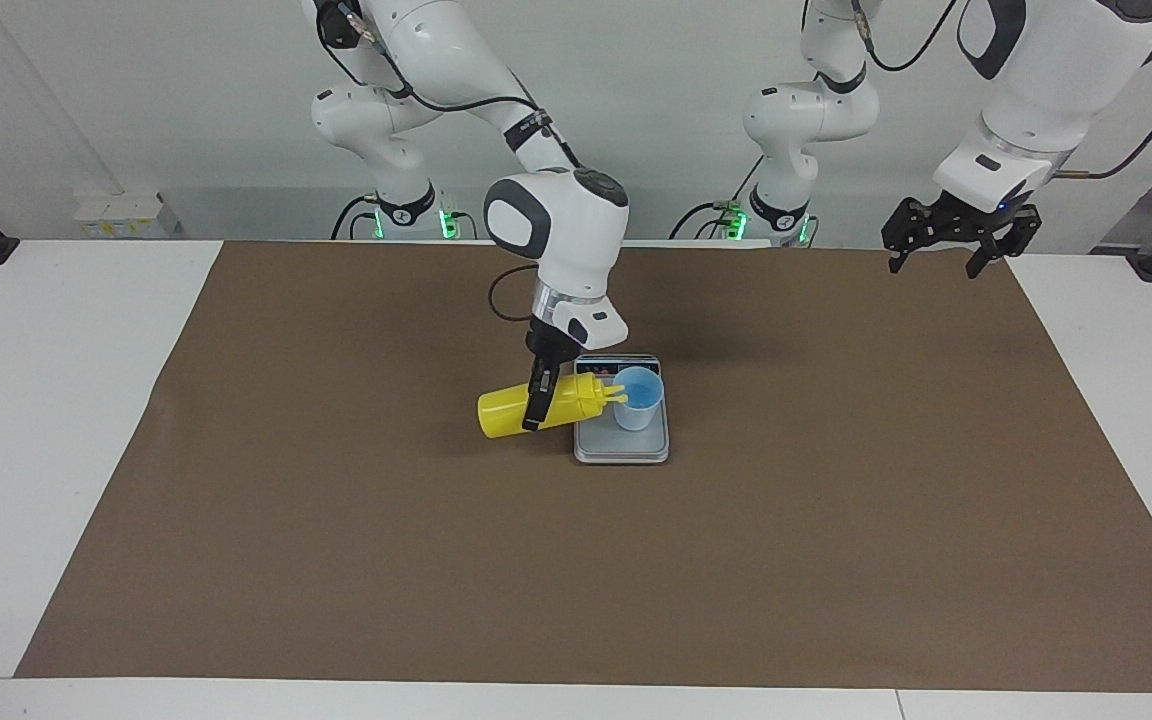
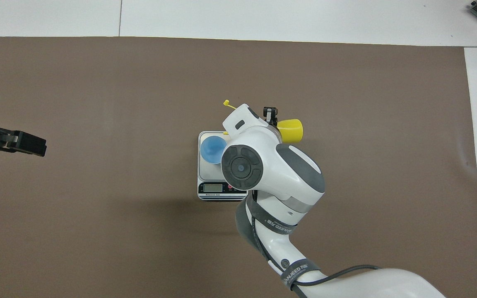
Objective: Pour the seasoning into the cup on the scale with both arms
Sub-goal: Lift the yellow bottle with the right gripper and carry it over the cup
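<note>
Right hand (image 1: 538, 395) pinches yellow seasoning bottle (image 1: 526, 407) mid-body, tipped flat, nozzle at cup (image 1: 636, 398) rim on scale (image 1: 622, 445). Left hand (image 1: 948, 238) spread, waiting over the table's left-arm end. Bottle likely light, squeezable; hold mid-body.

Right hand (image 1: 539, 398): I see it clamped on the yellow seasoning bottle (image 1: 511, 411), tipped sideways, nozzle at the blue cup's (image 1: 636, 399) rim.
Cup: standing on the scale (image 1: 622, 440).
Left hand (image 1: 944, 245): waits spread wide above the table's (image 1: 76, 400) edge.
</note>
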Controlling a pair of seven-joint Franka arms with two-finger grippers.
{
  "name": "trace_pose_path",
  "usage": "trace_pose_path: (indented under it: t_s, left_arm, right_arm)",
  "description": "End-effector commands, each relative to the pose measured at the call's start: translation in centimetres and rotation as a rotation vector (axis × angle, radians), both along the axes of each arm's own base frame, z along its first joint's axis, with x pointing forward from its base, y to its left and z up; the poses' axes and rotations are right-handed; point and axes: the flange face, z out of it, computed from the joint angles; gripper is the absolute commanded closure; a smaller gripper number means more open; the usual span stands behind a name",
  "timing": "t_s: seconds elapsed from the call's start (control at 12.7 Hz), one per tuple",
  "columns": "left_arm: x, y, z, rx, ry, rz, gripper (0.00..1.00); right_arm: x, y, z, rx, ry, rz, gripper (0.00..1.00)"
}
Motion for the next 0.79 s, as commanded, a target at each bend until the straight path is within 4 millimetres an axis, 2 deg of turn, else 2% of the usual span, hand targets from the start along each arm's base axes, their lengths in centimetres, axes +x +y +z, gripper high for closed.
trace_pose_path:
  t_s: [0.0, 0.08, 0.39, 0.71]
  left_arm:
    - [-0.9, -0.6, -0.1, -0.053, -0.013, 0.005, 0.00]
    - [-0.8, -0.4, -0.1, -0.083, -0.012, 0.015, 0.00]
    - [-0.9, -0.6, -0.1, -0.088, -0.010, 0.017, 0.00]
    - [-0.8, -0.1, -0.1, -0.088, -0.010, 0.023, 0.00]
  right_arm:
    - [-0.2, 1.2, 1.1, -0.086, -0.076, 0.037, 0.92]
    - [-0.7, 1.6, 1.0, -0.140, -0.109, 0.083, 1.00]
    - [-1.5, 2.3, 0.8, -0.213, -0.145, 0.159, 1.00]
    - [-3.7, 4.9, -0.7, -0.431, -0.258, 0.365, 1.00]
